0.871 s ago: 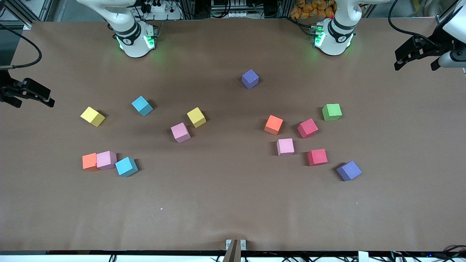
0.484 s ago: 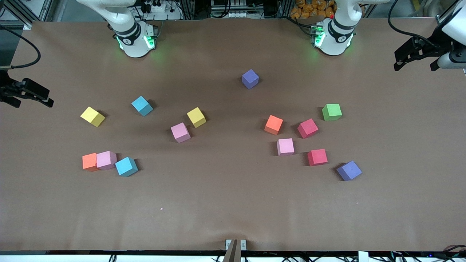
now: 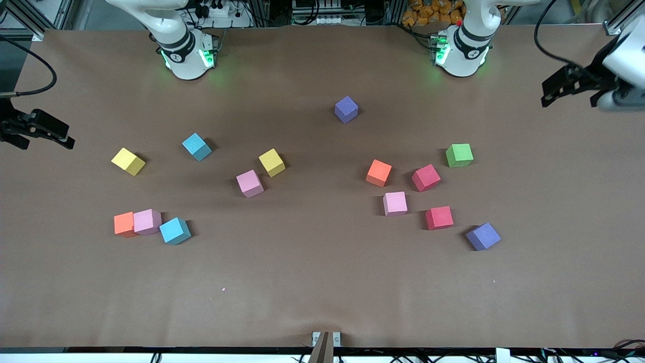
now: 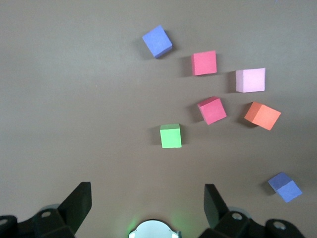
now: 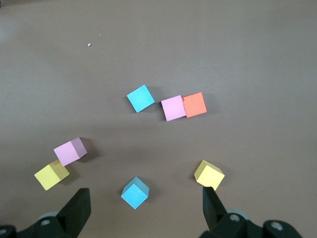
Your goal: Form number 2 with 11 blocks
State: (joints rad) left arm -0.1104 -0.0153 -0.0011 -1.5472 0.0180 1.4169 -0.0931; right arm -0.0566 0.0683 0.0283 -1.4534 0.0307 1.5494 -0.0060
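Brown paper covers the whole tabletop (image 3: 322, 292), and the blocks lie scattered on it in two loose groups, so I judge that the number 2 is not begun at all. Toward the left arm's end I see the green block (image 3: 459, 155), two red blocks (image 3: 426, 177) (image 3: 439, 217), an orange block (image 3: 379, 172), a pink block (image 3: 395, 203) and a purple block (image 3: 483, 236); a second purple block (image 3: 346, 109) sits alone, farther from the front camera, between the two bases. Toward the right arm's end there are two yellow blocks (image 3: 128, 161) (image 3: 271, 162), two blue ones (image 3: 196, 146) (image 3: 175, 230), a pink one (image 3: 250, 183), and a pink one (image 3: 147, 221) touching an orange one (image 3: 123, 224). My left hand (image 3: 572, 86) hangs over the table edge at its own end, fingers wide apart and empty in its wrist view (image 4: 143, 206). My right hand (image 3: 38, 132) waits over the edge at the right arm's end, also spread wide and holding nothing (image 5: 143, 208). I think the step now is to choose a first block. The next move needs one hand to travel over a free-standing block, turn to match its faces, and come down around it.
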